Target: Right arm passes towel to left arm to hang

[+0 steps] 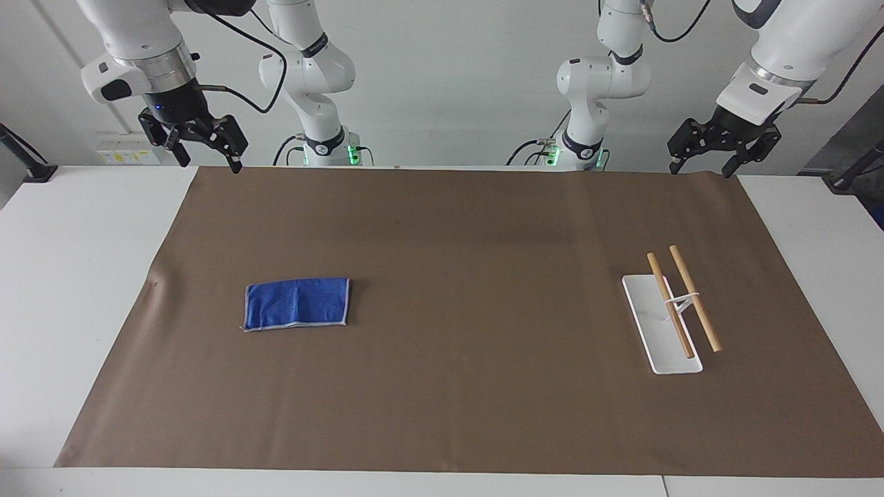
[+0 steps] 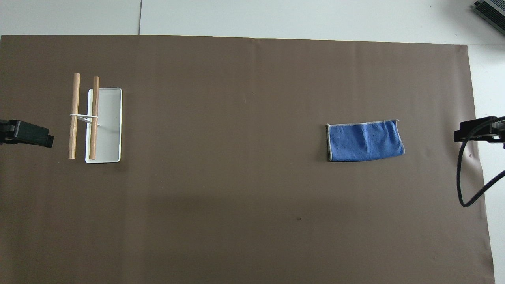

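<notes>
Scanning the facing view from its left edge, you first meet the right gripper [image 1: 205, 148], raised over the mat's corner at the robots' edge of the table, its black fingers spread wide with nothing between them. In the overhead view only a black tip of it shows at the frame's edge, with a cable looping below.

Next comes the towel [image 1: 297, 304], a small bright blue terry rectangle with thin pale stitched edging, lying flat on the brown mat [image 1: 442, 241] toward the right arm's end of the table. Its long axis runs along the table's length, from one arm's end toward the other. One short end looks slightly curved and folded; you cannot tell how many layers it has.

The mat is smooth and matte, with a faint crease near the right arm's end, laid over a white table [image 1: 69, 276].

Well apart, toward the left arm's end, stands a towel rack [image 1: 661, 323]: a flat white rounded-rectangle base carrying two round wooden rods [image 1: 695, 298] on a thin white bracket. The rods run toward and away from the robots, crosswise to the towel.

Last, the left gripper [image 1: 703, 164] waits raised over the mat's other corner at the robots' edge, jaws wide apart and empty; its arm is cut off by the frame.
</notes>
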### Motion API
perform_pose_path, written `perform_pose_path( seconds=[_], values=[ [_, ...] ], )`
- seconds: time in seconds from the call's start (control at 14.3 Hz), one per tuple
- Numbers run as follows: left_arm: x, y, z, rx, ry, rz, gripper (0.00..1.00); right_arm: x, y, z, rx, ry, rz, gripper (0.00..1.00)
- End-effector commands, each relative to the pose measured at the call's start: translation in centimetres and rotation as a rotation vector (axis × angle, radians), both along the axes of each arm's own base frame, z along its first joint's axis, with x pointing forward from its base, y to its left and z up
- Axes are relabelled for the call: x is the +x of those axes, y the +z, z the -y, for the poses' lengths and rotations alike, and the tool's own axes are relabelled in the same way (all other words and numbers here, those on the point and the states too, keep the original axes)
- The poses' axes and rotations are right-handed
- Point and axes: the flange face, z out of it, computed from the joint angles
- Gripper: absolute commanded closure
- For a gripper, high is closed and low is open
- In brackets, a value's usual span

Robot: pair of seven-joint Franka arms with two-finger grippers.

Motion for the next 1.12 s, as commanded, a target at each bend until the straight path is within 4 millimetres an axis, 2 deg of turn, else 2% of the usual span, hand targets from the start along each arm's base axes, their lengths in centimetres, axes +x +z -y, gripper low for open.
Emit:
perform_pose_path(
  seconds=[0.0, 0.7, 0.84, 1.05],
  values=[
    [-0.86, 0.06, -0.32, 0.014, 0.01, 0.004, 0.0, -0.97, -0.16, 0.15, 0.021, -0.017, -0.006, 0.0],
    [-0.86, 0.06, -0.39, 0.014, 0.011, 0.004, 0.0, -1.01, 0.05, 0.23, 0.02, -0.006, 0.003, 0.0],
    [-0.86, 0.06, -0.32, 0.014, 0.01, 0.004, 0.0, -1.25, -0.06, -0.38, 0.02, 0.001, -0.006, 0.0],
    [-0.86, 0.06, -0.39, 0.014, 0.011, 0.004, 0.0, -1.07, -0.55, -0.1, 0.014, 0.012, 0.002, 0.0]
  ],
)
